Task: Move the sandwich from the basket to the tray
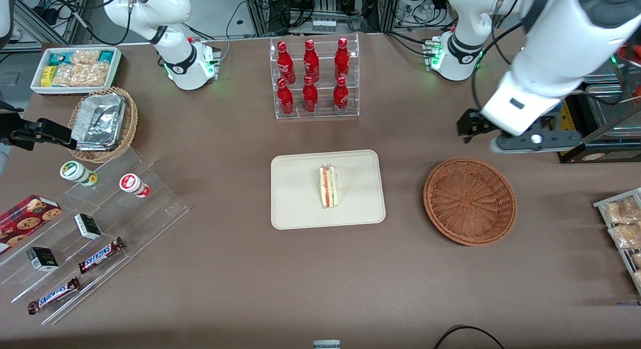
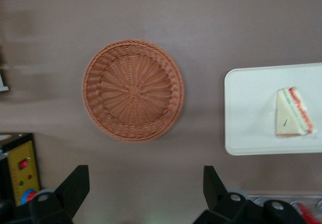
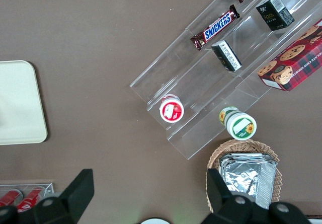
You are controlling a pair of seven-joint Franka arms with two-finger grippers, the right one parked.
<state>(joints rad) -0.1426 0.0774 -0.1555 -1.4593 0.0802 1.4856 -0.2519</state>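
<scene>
The sandwich (image 1: 328, 186) lies on its side on the cream tray (image 1: 295, 209) in the middle of the table, with its striped cut edge showing. It also shows in the left wrist view (image 2: 293, 113) on the tray (image 2: 246, 108). The reddish-brown basket (image 1: 469, 201) stands empty beside the tray, toward the working arm's end; it shows empty in the left wrist view (image 2: 133, 89) too. My left gripper (image 1: 468, 126) hangs open and empty above the table, a little farther from the front camera than the basket. Its fingers are spread wide (image 2: 145, 176) with only bare table between them.
A clear rack of red bottles (image 1: 313, 78) stands farther back than the tray. A stepped acrylic stand (image 1: 100, 224) with snacks, a tan foil-tray basket (image 1: 102, 123) and a white snack bin (image 1: 77, 68) lie toward the parked arm's end. A packet rack (image 1: 623, 229) sits at the working arm's end.
</scene>
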